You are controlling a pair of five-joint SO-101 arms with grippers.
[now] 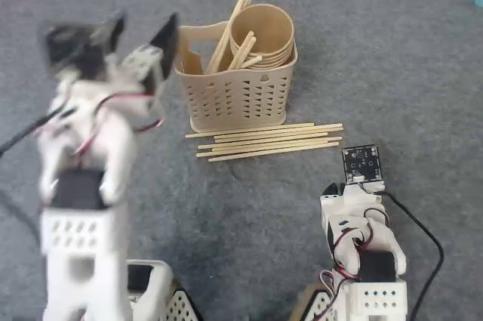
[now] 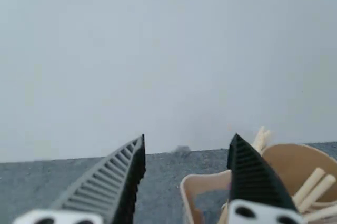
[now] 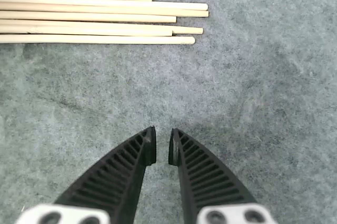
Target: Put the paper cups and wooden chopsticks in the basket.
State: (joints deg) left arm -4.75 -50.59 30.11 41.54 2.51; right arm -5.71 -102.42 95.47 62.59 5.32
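1. The paper cups [image 1: 264,30] are sitting stacked inside the basket [image 1: 238,102], with some upright sticks [image 1: 238,41] leaning among them. A row of loose wooden chopsticks [image 1: 268,141] is lying flat on the desk [image 1: 407,72], just in front of the basket and parallel to its front wall.
2. The left hand [image 2: 188,145] is hanging raised beside the basket's rim, its jaws standing wide apart and holding nothing.
3. The right hand [image 3: 162,147] is pointing down close over the desk, near the row's ends. Its jaws are nearly together, with only a sliver between them, and it is gripping nothing.
4. The step in hand is probably lifting the loose row, and the right hand looks the better placed for it. It is going to need a much wider opening before it descends.
5. Straddling one or two sticks crosswise near their middle should stop them from tipping. Because they are lying flat, the fingertips will need to press right down onto the surface.
6. Long sticks risk catching the rim, so tilting them upright over the gap beside the cups seems safest.
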